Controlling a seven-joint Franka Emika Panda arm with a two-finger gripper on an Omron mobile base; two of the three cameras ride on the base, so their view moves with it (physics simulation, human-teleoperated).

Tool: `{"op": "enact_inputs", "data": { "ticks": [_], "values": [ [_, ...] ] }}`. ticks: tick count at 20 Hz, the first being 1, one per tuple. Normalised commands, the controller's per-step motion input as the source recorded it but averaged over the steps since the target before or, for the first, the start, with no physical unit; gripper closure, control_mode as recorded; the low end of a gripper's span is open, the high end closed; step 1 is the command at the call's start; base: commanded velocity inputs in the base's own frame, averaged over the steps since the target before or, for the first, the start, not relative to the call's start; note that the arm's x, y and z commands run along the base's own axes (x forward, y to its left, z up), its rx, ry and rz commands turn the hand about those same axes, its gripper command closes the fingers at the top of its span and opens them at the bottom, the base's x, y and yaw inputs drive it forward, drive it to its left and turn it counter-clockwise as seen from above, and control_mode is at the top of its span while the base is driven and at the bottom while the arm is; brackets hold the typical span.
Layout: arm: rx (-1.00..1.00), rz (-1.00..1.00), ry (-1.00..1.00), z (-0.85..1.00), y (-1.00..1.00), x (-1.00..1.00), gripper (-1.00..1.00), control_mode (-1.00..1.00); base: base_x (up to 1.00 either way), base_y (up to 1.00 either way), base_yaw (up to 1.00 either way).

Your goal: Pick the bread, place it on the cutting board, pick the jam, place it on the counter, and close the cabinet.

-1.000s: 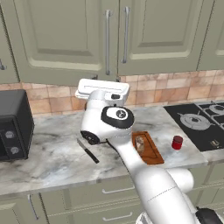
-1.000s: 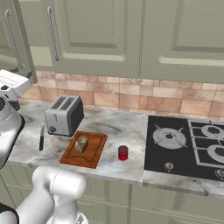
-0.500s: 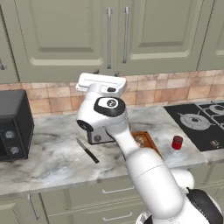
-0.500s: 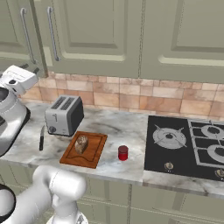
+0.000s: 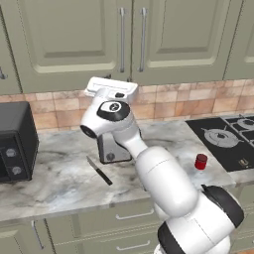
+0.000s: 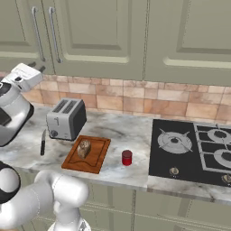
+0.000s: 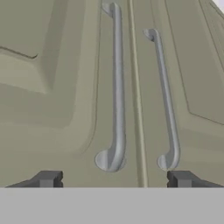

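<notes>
We are looking at the last step of the task, the closing of the cabinet [image 5: 131, 39]. The bread [image 6: 83, 148] is lying on the cutting board [image 6: 96, 158], and the jam [image 6: 127, 157] is standing on the counter [image 6: 131, 131] just beside the board's right edge, between it and the black stovetop [image 6: 191, 149], so both placements look done to us. We are seeing the gripper [image 7: 113, 178] held up close to the cabinet's lower edge, its two fingertips [image 7: 48, 178] standing wide apart with nothing between them, framing the lower ends of the two silver bar handles [image 7: 116, 87]. In all three views the double doors are appearing flush, with only the thin seam between them, so we are judging the cabinet to be shut or very nearly so. If any gap remains, the next move is calling for a gentle straight push on the door face near the seam, and then a clean retreat that is not catching a fingertip on either handle.
</notes>
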Motion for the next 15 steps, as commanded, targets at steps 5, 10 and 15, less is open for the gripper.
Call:
{"op": "enact_inputs", "data": {
  "ticks": [5,10,15],
  "values": [
    [0.00,-0.01,0.00,0.00,-0.02,0.37,-1.00,-1.00,0.00,0.00,0.00],
    [0.00,0.00,0.00,0.00,-0.09,0.31,-1.00,-1.00,0.00,0.00,0.00],
    [0.00,0.00,0.00,0.00,-0.07,0.31,-1.00,-1.00,0.00,0.00,0.00]
  ]
}}
